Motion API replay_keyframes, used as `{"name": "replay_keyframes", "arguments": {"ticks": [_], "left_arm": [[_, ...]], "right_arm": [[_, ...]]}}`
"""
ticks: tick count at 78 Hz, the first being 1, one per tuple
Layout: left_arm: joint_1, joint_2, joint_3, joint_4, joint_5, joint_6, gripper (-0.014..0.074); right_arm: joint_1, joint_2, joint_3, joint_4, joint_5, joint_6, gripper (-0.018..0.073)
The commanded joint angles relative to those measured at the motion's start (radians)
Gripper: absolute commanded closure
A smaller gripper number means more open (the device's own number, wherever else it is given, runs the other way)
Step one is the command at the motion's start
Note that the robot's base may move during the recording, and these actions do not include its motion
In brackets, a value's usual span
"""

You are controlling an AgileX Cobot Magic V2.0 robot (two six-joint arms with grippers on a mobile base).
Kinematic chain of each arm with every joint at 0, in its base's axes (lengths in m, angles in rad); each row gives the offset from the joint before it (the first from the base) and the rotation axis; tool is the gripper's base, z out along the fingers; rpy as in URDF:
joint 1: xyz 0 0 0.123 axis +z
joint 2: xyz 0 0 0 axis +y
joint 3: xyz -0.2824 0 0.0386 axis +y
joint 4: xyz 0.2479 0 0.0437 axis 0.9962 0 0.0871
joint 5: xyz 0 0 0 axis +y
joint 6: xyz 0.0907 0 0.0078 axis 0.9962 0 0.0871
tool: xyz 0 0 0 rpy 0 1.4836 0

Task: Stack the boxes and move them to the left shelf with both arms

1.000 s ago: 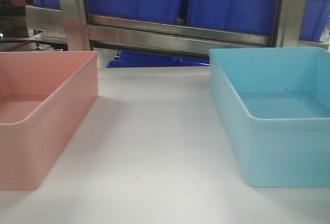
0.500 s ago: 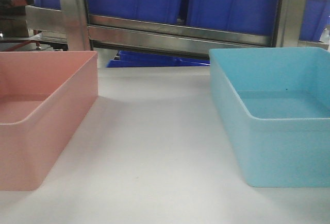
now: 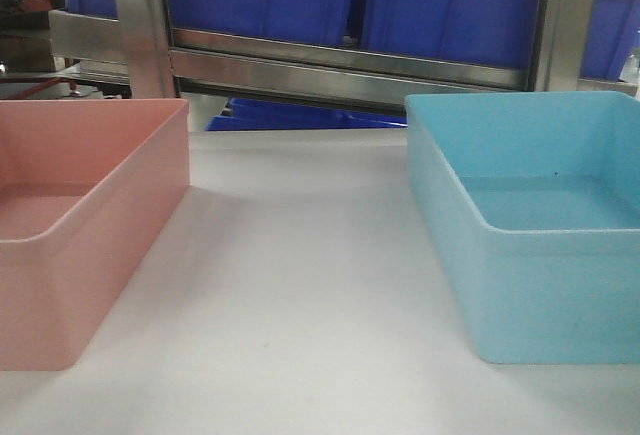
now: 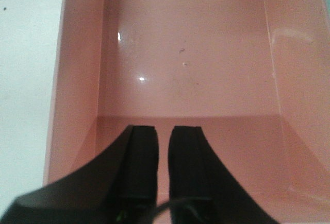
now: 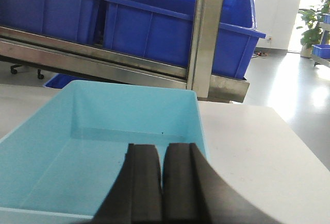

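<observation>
From the front we see the pink box (image 3: 90, 255) and blue box (image 3: 550, 285) well apart on the table (image 3: 300, 285), unmoved this past second, so stacking awaits; our left gripper (image 4: 164, 130) over pink, then right gripper (image 5: 161, 149) over blue, hang nearly closed, empty.

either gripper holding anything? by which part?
Nothing held. Left gripper hangs over the pink box, right gripper by the blue box; nothing is between either pair of fingers.
</observation>
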Motion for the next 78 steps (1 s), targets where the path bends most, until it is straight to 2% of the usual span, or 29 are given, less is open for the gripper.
{"name": "replay_keyframes", "arguments": {"ticks": [1, 7, 11, 27, 43, 66, 78], "left_arm": [[0.025, 0.059, -0.108, 0.001, 0.028, 0.027, 0.0384], [0.06, 0.131, -0.176, 0.001, 0.084, 0.038, 0.0293], [0.087, 0.19, -0.232, 0.001, 0.112, 0.068, 0.0271], [0.158, 0.401, -0.421, 0.003, 0.185, 0.104, 0.0272], [0.181, 0.582, -0.561, 0.032, 0.218, 0.104, 0.0272], [0.187, 0.712, -0.594, 0.007, 0.263, 0.104, 0.0277], [0.19, 0.711, -0.596, 0.009, 0.259, 0.104, 0.0382]], "right_arm": [[-0.001, -0.018, -0.023, -0.01, -0.095, -0.007, 0.051], [-0.001, -0.018, -0.023, -0.01, -0.095, -0.007, 0.051], [-0.001, -0.018, -0.023, -0.01, -0.095, -0.007, 0.051], [-0.001, -0.018, -0.023, -0.01, -0.095, -0.007, 0.051], [-0.001, -0.018, -0.023, -0.01, -0.095, -0.007, 0.051], [-0.001, -0.018, -0.023, -0.01, -0.095, -0.007, 0.051], [-0.001, -0.018, -0.023, -0.01, -0.095, -0.007, 0.051]]}}
